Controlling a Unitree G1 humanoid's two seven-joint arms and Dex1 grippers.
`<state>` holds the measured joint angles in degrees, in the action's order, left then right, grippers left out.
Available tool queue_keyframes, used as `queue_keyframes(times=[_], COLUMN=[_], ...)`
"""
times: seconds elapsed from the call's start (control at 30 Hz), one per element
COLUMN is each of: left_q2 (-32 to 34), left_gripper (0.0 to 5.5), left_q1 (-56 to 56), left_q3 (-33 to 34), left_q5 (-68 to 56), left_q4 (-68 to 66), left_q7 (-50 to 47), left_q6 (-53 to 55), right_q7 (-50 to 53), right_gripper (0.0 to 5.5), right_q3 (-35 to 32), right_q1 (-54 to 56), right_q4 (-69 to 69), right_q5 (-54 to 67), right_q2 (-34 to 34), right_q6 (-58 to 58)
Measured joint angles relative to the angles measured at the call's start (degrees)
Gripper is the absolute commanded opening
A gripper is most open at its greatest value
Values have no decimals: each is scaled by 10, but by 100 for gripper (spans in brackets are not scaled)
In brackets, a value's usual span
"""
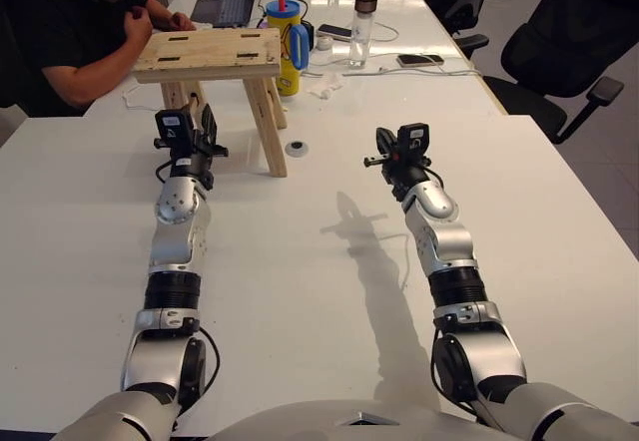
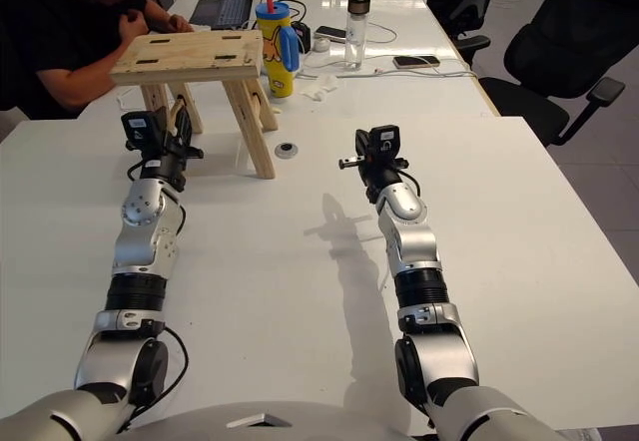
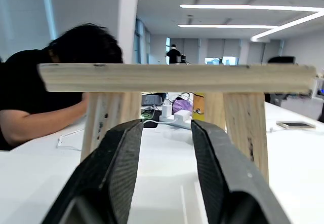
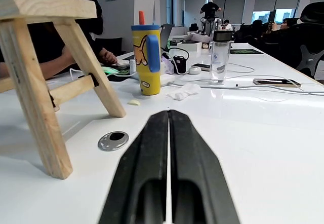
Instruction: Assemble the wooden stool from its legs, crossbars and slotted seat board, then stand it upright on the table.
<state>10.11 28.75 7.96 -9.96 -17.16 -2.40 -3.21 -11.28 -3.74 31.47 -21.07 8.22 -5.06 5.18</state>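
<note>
Left eye view: assembled stool (image 1: 210,54) stands upright on bench (image 1: 300,301), far left; left hand (image 1: 205,122) just before it, fingers apart, empty; right hand (image 1: 385,150) well aside, fingers pressed together, empty.

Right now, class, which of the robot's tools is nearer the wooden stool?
Left. The left tool sits right before the stool, at its legs; the right tool is well off to its right.

Left gripper (image 3: 167,128): two dark fingers (image 3: 119,168) spread apart. Stool (image 3: 177,77): upright on the white table (image 3: 288,178), just beyond the fingertips; seat board edge level, two legs (image 3: 248,133) splayed beneath it. Farther off, seen between the legs: white adapters (image 3: 174,113) and cables.
</note>
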Motion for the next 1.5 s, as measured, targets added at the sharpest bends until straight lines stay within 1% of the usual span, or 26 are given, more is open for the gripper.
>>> queue_keyframes(times=[0.1,0.23,0.4,0.57,0.7,1.07,1.27,1.5], left_q2=[-19,-31,-37,-53,-54,-47,-25,6], left_gripper=[178,178,178,178,178,178,178,178], left_q1=[15,30,38,53,70,92,120,127], left_q3=[1,5,-3,-16,-19,-19,-6,11], left_q5=[22,38,45,57,59,70,65,64], left_q4=[-5,-40,-107,-161,-191,-230,-240,-268], left_q7=[-37,-54,-34,-22,-13,1,22,31], left_q6=[-19,-60,-91,-121,-139,-171,-174,-173], right_q7=[5,16,41,72,66,69,77,83], right_gripper=[0,0,0,0,0,0,0,0], right_q3=[-3,-6,-13,-26,-26,-25,-15,2], right_q1=[16,20,39,55,58,58,48,38], right_q4=[-15,-27,-73,-112,-127,-135,-117,-108], right_q5=[-4,-6,-9,-16,-15,-12,-23,-32], right_q2=[0,2,11,1,-1,6,23,50], right_q6=[-10,-33,-49,-49,-72,-99,-111,-116])
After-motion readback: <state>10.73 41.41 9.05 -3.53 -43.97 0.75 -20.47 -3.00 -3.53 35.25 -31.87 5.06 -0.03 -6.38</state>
